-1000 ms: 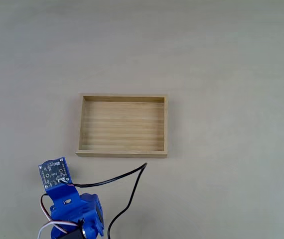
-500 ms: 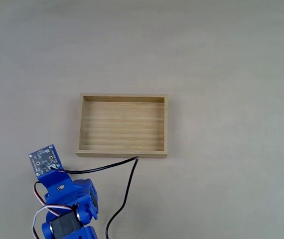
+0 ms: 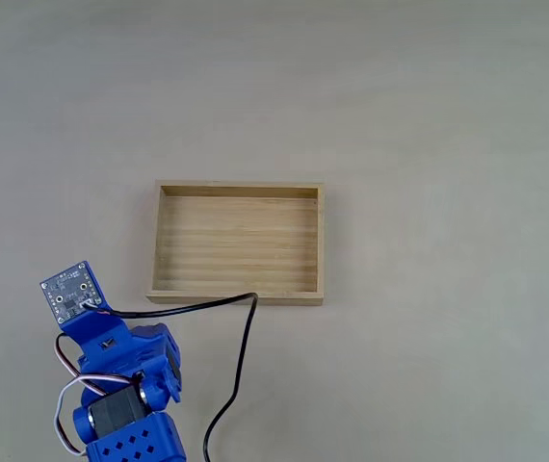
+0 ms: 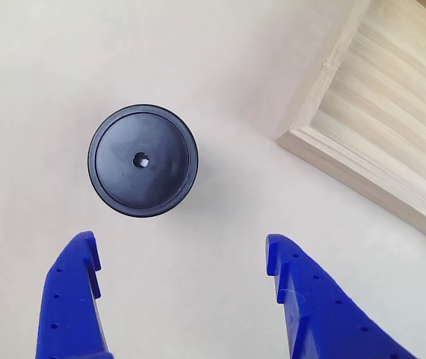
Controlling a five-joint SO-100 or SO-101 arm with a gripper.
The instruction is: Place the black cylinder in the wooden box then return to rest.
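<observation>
In the other view the black cylinder [image 4: 143,161] stands upright on the pale table, its round top with a tiny central dimple facing the camera. My gripper [image 4: 183,243] is open, its two blue fingers [image 4: 78,299] spread wide just below the cylinder and not touching it. A corner of the wooden box [image 4: 347,168] shows to the cylinder's right. In the fixed view the wooden box [image 3: 238,298] lies mid-table with nothing inside, and the blue arm [image 3: 125,385] hovers off its lower left corner. There the arm hides the cylinder.
A black cable [image 3: 241,351] loops from the arm's small circuit board [image 3: 70,289] past the box's near wall and down to the bottom edge. Bare beige tabletop [image 3: 429,115] surrounds the box on the far and right sides.
In the fixed view the arm's head has swung leftward and slightly up, away from the box's lower edge. The cable has followed it left. The box has not moved.
</observation>
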